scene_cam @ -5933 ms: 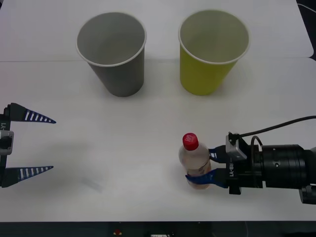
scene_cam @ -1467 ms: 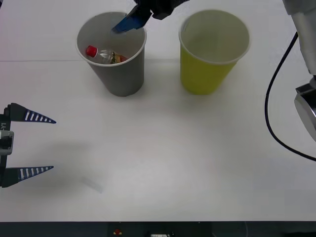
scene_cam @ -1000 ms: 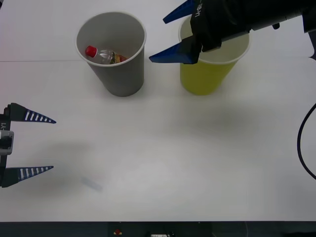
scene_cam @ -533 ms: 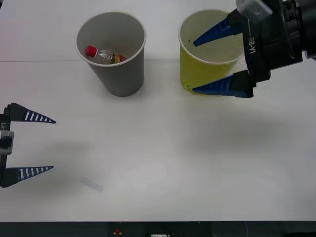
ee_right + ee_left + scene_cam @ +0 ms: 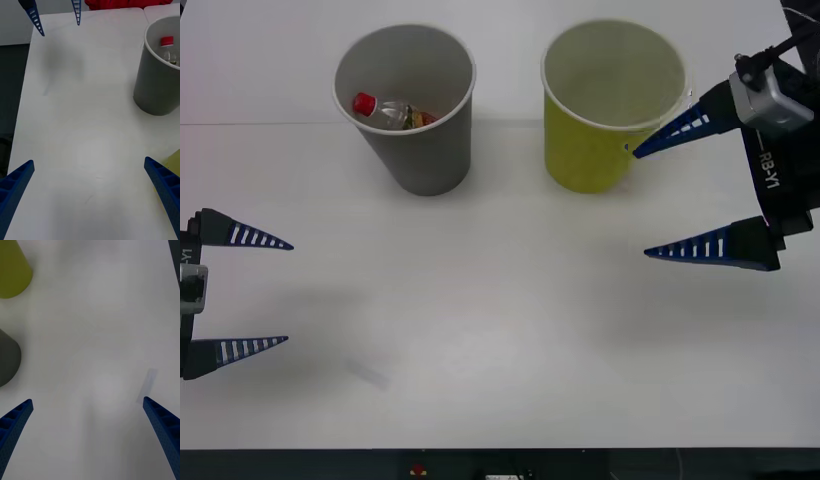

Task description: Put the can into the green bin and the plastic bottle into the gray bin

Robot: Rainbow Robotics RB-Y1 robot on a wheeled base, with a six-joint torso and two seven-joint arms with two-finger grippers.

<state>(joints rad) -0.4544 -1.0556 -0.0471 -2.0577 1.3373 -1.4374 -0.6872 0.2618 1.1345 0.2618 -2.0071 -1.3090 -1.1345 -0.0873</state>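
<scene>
Looking down on a white worktop (image 5: 500, 330) with two tall paper cups standing side by side at the far edge, well apart from each other.

On the robot's left, the gray bin (image 5: 420, 150), upright, with the plastic bottle (image 5: 392, 111) lying tilted inside, red cap against the wall. Bottle half of the task judged done.

On the robot's right, the green bin (image 5: 590, 150), upright, showing a bare pale inside. Whereabouts of the can: cannot tell.

Right gripper (image 5: 641, 203) just beside the green bin, on its near right side, blue ribbed fingers spread wide and holding nothing; upper fingertip very close to the cup's wall, contact or gap hard to judge. Left gripper (image 5: 288, 293) parked at the near left edge of the worktop, likewise wide apart and empty-handed.

Step in hand, by judgement: drawing the empty right arm clear of the cups, ready for the can.

To do it well:
- Pull back toward the near right, away from the green bin, rather than sweeping sideways; light paper cup, likely easy to tip or nudge with a fingertip.
- Keep the fingers spread, with nothing to hold.
- Stay high enough to clear both rims.
- Leave the gray bin and its bottle undisturbed.
- Find the can before committing to any new reach.
</scene>
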